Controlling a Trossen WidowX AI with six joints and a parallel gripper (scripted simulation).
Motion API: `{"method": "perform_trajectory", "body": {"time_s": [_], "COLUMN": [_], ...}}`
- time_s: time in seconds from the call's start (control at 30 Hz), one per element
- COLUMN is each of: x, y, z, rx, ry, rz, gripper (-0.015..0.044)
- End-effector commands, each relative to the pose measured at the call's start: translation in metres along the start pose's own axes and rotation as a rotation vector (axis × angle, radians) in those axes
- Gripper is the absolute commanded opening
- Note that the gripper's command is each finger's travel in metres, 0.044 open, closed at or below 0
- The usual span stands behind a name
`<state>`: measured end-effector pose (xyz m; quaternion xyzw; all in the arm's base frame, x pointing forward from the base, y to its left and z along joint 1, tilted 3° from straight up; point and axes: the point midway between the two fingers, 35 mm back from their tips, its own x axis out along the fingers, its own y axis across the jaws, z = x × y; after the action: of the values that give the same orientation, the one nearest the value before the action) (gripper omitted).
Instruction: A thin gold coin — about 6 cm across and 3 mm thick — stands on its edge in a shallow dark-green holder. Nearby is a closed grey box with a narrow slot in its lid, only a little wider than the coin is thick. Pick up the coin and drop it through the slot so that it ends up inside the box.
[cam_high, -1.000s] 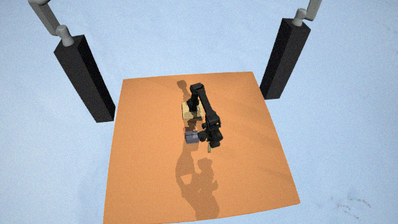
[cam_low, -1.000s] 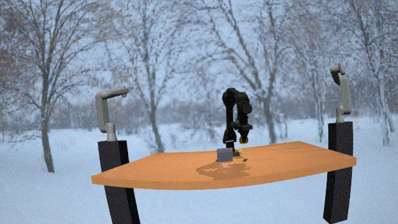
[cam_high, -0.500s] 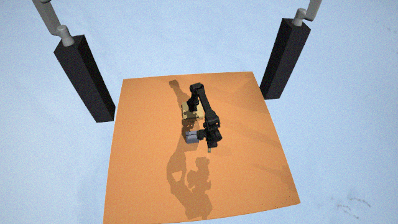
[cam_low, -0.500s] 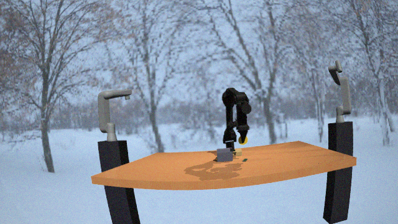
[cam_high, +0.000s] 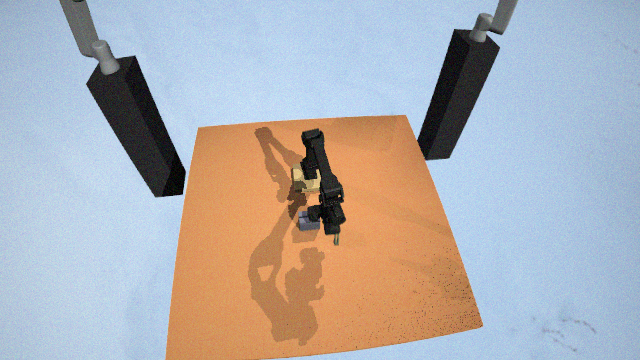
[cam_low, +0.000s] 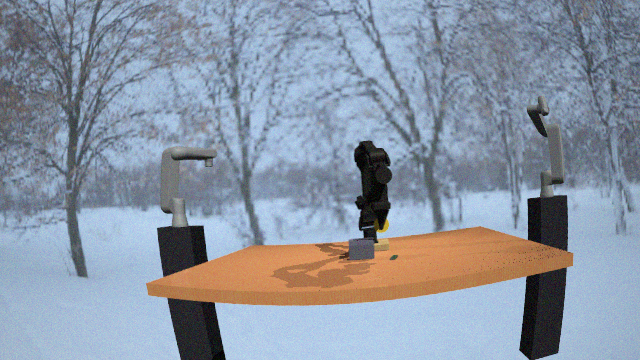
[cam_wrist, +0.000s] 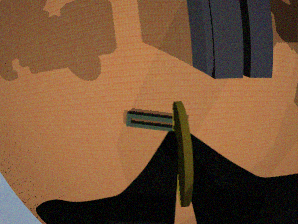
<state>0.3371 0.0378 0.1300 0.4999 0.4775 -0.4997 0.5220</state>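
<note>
Coin (cam_wrist: 182, 156) stands edge-on, pinched between the dark fingers at lower centre of the wrist view; holder (cam_wrist: 150, 120) lies behind, box (cam_wrist: 229, 23) at upper right.

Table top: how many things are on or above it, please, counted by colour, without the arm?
Gold: 1, the coin held in the gripper
Dark green: 1, the holder
Grey: 1, the box
Tan: 1, the block
Total: 4
</note>
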Motion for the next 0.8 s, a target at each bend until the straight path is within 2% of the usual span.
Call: {"method": "perform_trajectory", "body": {"time_s": [0.0,0.77], "x": [-0.002,0.000], "y": [-0.008,-0.046], "z": [0.011,0.057], "rx": [-0.003,-0.004], "ry": [0.004,-0.002], "rz": [0.005,0.002], "gripper": [0.0000,0.0000]}}
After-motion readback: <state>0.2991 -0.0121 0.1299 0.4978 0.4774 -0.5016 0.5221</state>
